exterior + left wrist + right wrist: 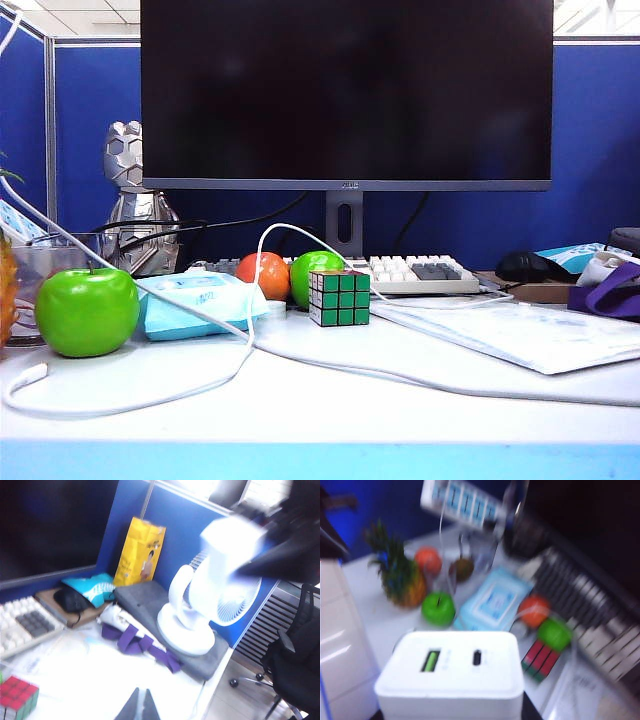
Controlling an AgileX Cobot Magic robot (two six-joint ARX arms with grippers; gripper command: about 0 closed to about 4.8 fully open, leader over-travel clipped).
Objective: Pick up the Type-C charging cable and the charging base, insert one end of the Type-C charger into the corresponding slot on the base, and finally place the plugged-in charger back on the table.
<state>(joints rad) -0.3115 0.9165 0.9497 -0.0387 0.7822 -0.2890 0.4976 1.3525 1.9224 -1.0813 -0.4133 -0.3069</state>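
The right gripper (pixel 451 715) grasps the charging base (pixel 451 677) aloft, ports facing the camera; the left gripper (pixel 138 706) hangs clenched, empty, above the table (pixel 330 405), where the Type-C charging cable (pixel 215 322) trails

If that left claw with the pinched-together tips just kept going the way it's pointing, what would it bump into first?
Probably the purple strap lying on the table, with the white desk fan behind it. The left gripper is shut and empty; how far ahead the strap lies is hard to judge.
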